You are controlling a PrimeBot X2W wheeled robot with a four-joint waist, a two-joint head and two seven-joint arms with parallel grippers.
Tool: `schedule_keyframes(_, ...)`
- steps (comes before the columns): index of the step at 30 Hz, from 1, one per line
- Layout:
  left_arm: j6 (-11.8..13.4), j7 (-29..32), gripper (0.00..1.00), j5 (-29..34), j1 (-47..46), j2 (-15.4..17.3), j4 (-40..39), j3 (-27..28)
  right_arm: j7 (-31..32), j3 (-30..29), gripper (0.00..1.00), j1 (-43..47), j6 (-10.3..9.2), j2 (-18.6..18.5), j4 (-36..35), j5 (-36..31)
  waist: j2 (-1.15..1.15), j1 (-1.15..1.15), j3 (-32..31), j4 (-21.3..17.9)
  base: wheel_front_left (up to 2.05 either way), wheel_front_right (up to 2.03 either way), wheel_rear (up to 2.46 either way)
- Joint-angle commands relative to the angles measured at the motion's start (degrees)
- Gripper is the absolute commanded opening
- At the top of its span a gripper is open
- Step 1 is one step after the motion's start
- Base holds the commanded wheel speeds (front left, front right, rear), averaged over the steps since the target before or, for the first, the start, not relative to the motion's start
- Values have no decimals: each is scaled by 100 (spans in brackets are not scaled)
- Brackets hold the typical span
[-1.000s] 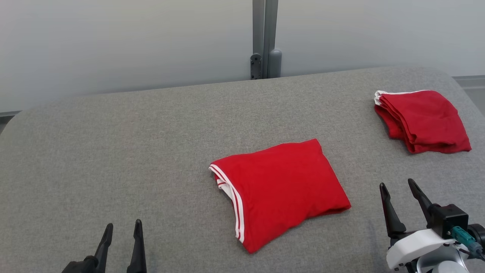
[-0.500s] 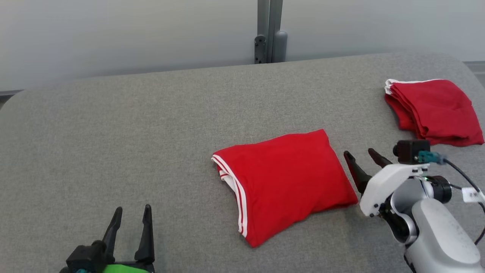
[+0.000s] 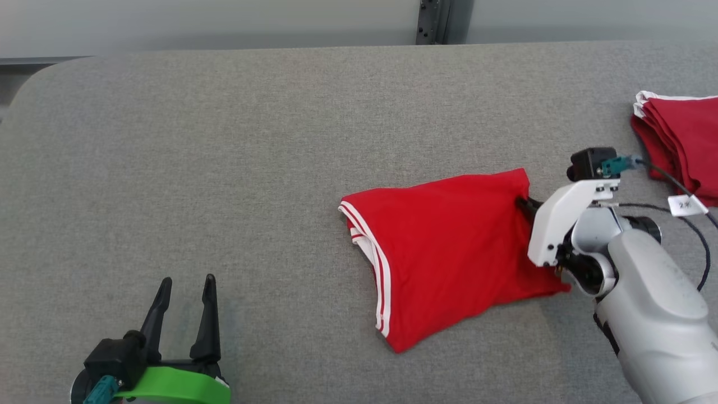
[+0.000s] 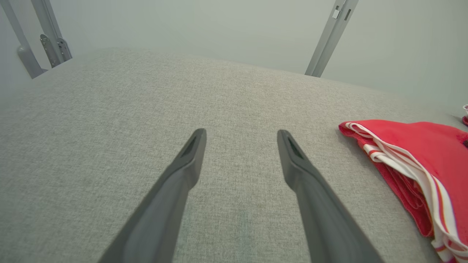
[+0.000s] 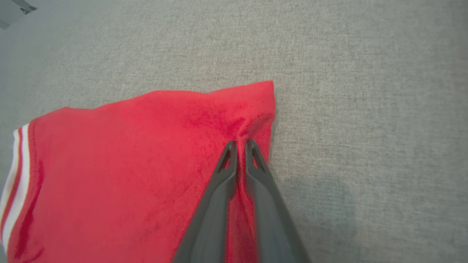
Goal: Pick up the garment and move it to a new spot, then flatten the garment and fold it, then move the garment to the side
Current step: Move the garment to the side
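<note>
Two claws at work: my right claw (image 5: 241, 143) pinches a fold at the right edge of the red garment (image 3: 443, 252) lying mid-way across the desk (image 3: 224, 140); my left claw (image 4: 241, 132) hangs spread, well apart from it.

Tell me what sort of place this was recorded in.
Probably a robot test lab set up for folding, not a home: a grey fabric-covered table, a bare pale wall with a metal post, a red garment and a second folded garment aside.
</note>
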Motion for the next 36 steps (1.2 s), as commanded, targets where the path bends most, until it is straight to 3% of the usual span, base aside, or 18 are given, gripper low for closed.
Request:
schedule_keyframes(1,-17,-14,100,-36,-126,50,-40,13,20,-34,0,-154,-1,-104,-71,83,0,0,121,-119,0,0,0)
schedule_keyframes(10,-17,-15,100,-71,-403,166,-182,-73,354,-461,0,-1077,-1,-726,-706,201,0,0,474,-628,0,0,0)
schedule_keyframes(17,-17,-15,100,-97,-508,302,-255,-169,719,-991,0,-1528,-1,-1029,-1049,-177,0,0,720,-872,0,0,0)
schedule_keyframes(33,-18,-15,100,-155,-820,641,-310,-397,1392,-2507,0,-2350,-1,-1025,-1122,-1517,0,0,1248,-1001,0,0,0)
schedule_keyframes(34,-18,-14,100,-151,-829,646,-294,-415,1301,-2631,27,-2351,-1,-1042,-1120,-1694,0,0,1243,-985,0,0,0)
schedule_keyframes(35,-18,-15,100,-156,-838,650,-284,-427,1203,-2718,100,-2329,-1,-1043,-1113,-1864,0,0,1236,-969,0,0,0)
schedule_keyframes(36,-18,-15,100,-156,-841,651,-268,-434,1028,-2808,100,-2287,-1,-1058,-1114,-2098,0,0,1224,-949,0,0,0)
